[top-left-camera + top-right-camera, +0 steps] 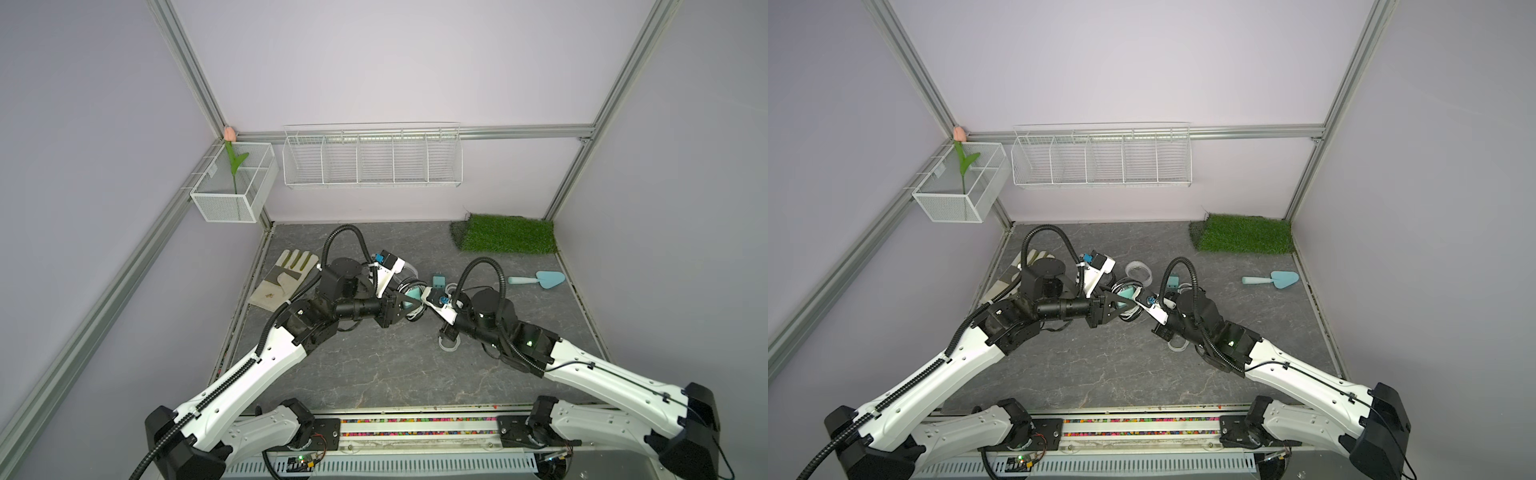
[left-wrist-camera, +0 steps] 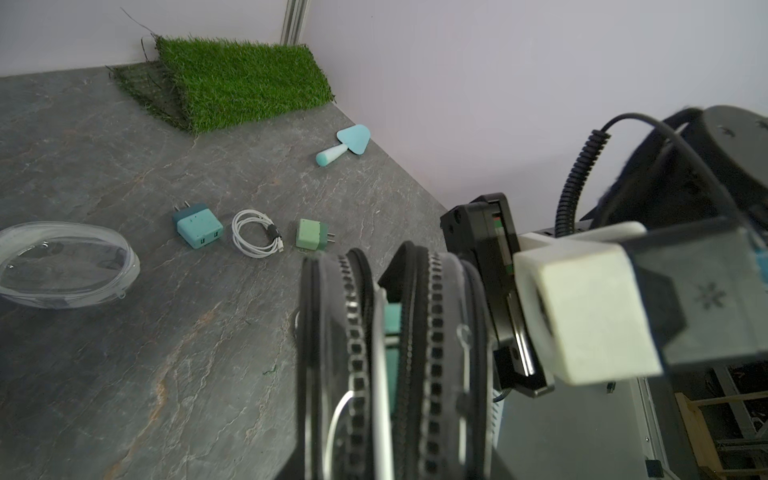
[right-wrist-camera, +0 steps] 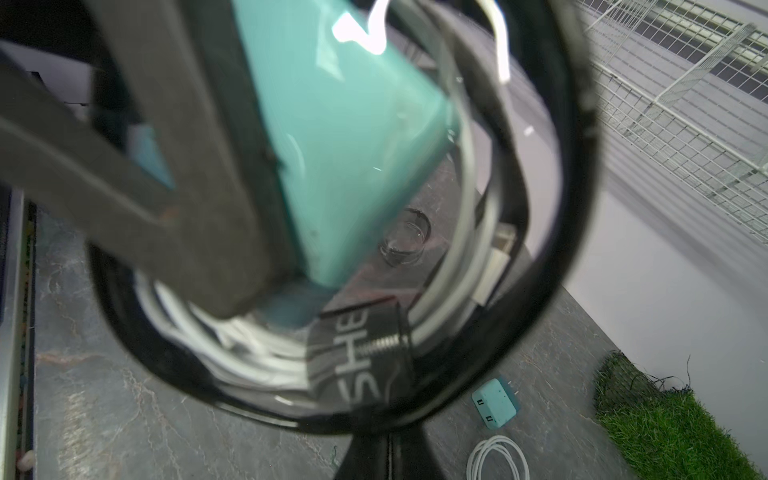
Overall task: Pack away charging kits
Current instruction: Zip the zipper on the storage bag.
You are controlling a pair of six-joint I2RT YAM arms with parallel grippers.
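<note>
In both top views my left gripper (image 1: 406, 306) (image 1: 1120, 306) holds a black-rimmed clear oval case (image 1: 415, 296) (image 1: 1128, 291) on edge above the table's middle. A teal plug adapter (image 3: 345, 137) and a coiled white cable (image 3: 249, 357) lie inside it. In the left wrist view the case (image 2: 432, 332) stands edge on, its zip parted. My right gripper (image 1: 424, 300) (image 3: 388, 455) meets the case from the other side, jaws shut at its black zip rim. On the table lie a teal adapter (image 2: 198, 228), a green adapter (image 2: 312, 235), a white cable (image 2: 257, 233) and a clear case (image 2: 66, 266).
A beige glove (image 1: 284, 278) lies left, a light-blue trowel (image 1: 536, 279) right, a grass mat (image 1: 507, 234) at the back right. Another clear case (image 1: 449, 344) sits under the right arm. A wire rack (image 1: 372, 156) and a mesh basket (image 1: 232, 187) hang on the walls.
</note>
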